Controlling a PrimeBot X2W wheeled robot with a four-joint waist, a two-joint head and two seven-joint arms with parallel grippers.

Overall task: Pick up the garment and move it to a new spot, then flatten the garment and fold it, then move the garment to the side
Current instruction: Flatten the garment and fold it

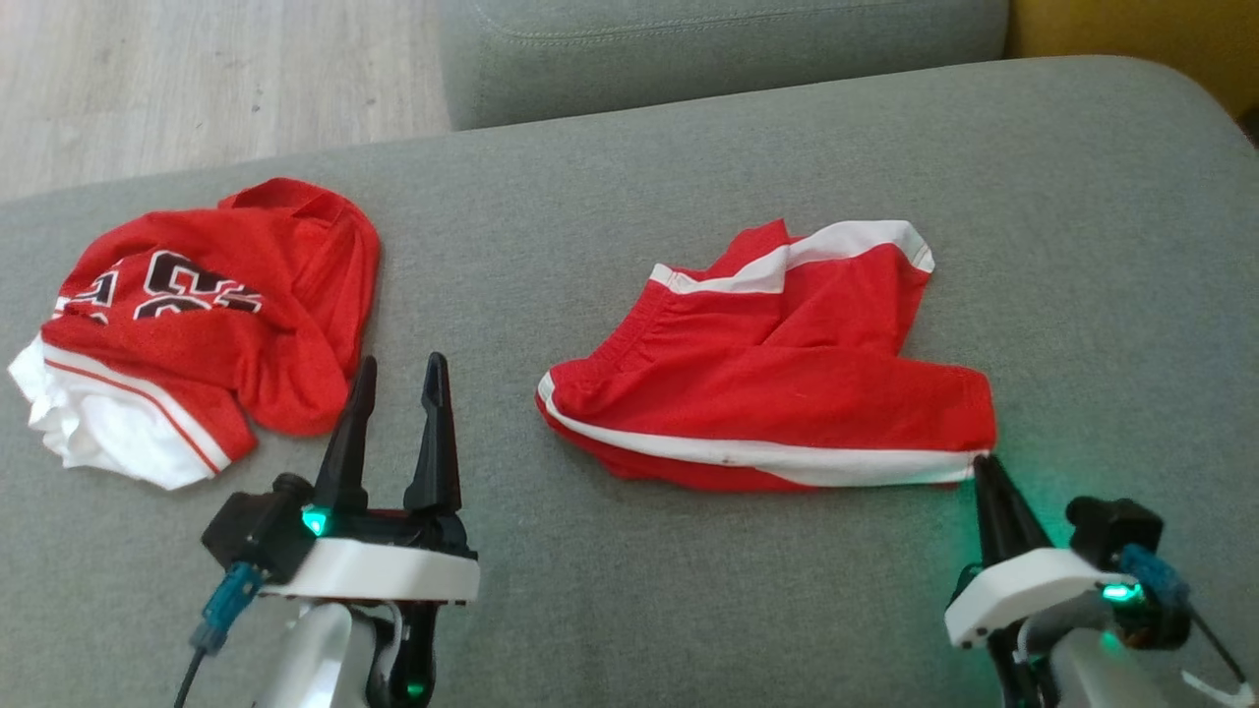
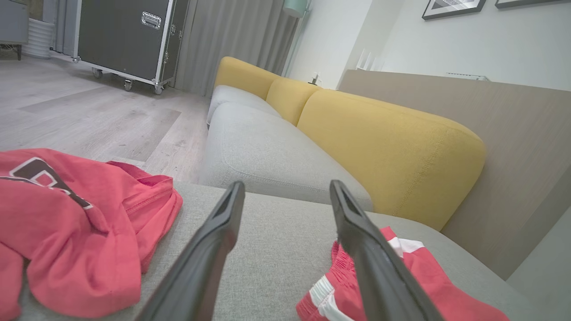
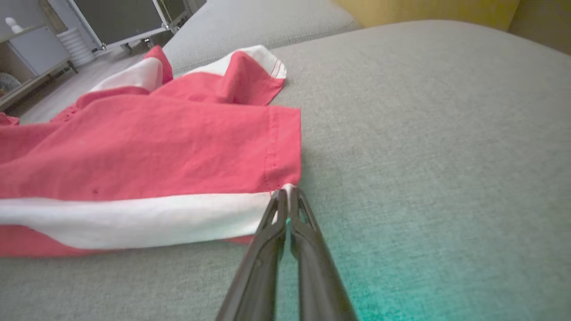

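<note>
The left gripper [image 2: 286, 189] hangs open above the grey cushion [image 2: 272, 249], a red jersey [image 2: 76, 232] lying at the view's left and red shorts [image 2: 415, 272] behind its right-hand finger.

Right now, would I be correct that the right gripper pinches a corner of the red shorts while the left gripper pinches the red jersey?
Not quite: the left gripper is open and holds nothing, its jaws apart over the bare sofa beside the jersey, as the left wrist view shows. The right gripper does pinch a corner of the shorts.
</note>
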